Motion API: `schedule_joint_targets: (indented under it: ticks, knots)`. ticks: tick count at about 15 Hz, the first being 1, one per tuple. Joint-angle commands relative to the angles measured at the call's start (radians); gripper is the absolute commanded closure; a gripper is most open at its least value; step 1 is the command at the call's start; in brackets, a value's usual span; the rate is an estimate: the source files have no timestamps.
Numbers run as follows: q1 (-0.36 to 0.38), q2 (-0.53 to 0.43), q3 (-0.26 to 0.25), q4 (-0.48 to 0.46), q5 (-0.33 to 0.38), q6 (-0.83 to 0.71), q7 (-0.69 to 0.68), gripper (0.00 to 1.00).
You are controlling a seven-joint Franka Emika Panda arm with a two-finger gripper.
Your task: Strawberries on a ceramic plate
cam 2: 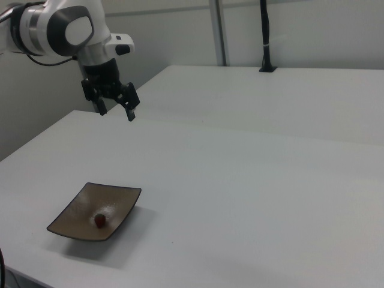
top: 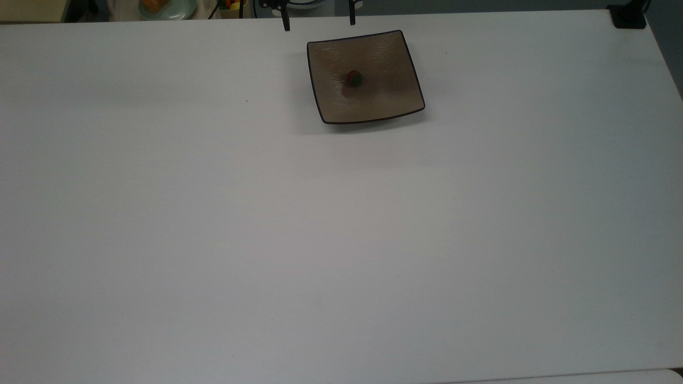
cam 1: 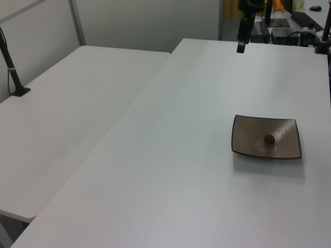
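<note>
Strawberry [top: 355,78] sits near the centre of the square tan ceramic plate [top: 392,98], in the upper middle of the top view; also seen low left in the right view [cam 2: 99,220]. Plate rests flat on the white surface [top: 341,240]. Tool [cam 2: 116,111] hangs raised in the upper left of the right view, fingers spread, holding nothing, well apart from the plate.

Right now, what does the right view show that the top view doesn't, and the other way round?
The right view alone shows the white arm above its open gripper, raised well clear of the table, and a black pole at the far table's edge. The top view alone shows a pale round dish of orange food beyond the table. Both show the strawberry resting near the middle of the square brown ceramic plate.
</note>
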Motion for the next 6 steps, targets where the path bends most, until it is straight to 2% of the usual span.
schedule_joint_targets:
  ticks: [1, 6]
  knots:
    - [0.02, 0.002, -0.021, 0.001, -0.01, 0.023, -0.034, 0.0]
    - [0.021, 0.005, -0.021, 0.001, -0.01, 0.023, -0.034, 0.0]
